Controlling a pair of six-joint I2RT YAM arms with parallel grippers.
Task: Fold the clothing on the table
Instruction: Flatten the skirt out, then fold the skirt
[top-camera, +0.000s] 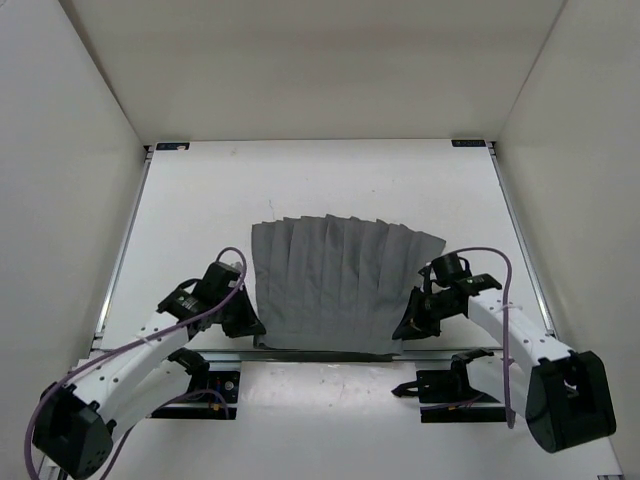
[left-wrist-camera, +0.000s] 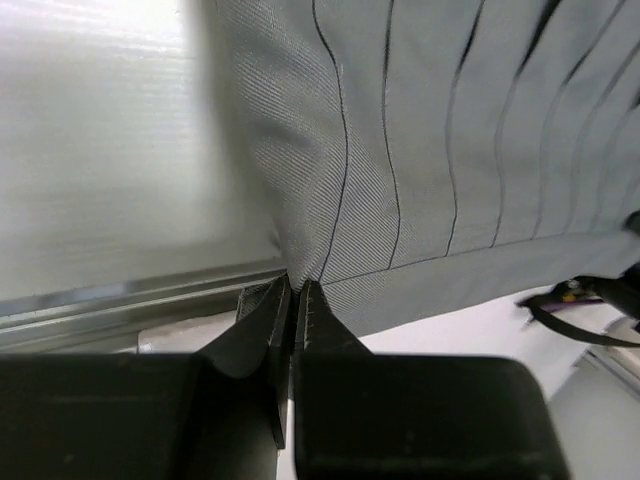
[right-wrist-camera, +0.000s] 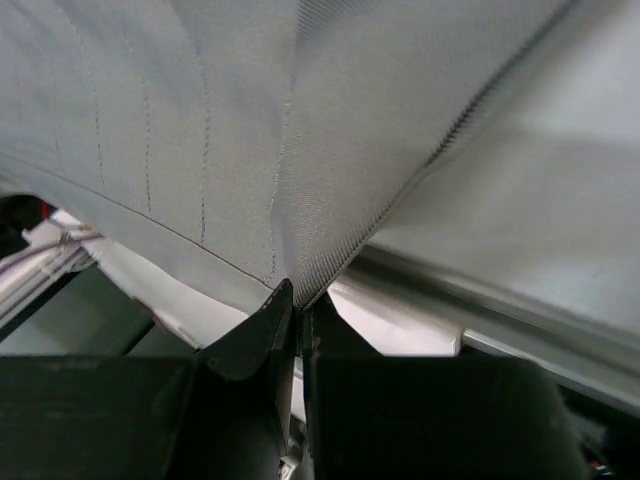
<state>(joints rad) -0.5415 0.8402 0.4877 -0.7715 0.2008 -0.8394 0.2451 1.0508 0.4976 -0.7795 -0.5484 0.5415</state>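
The left claw (left-wrist-camera: 297, 285) is pinched almost closed on the near left corner of the skirt (top-camera: 335, 285). The skirt lies spread flat, pleats up, mid-table (top-camera: 200, 200), with its near hem at the table's near edge. The right claw (right-wrist-camera: 297, 295) is clamped tight on the near right corner. No fold is made yet, so all the folding looks left to do.
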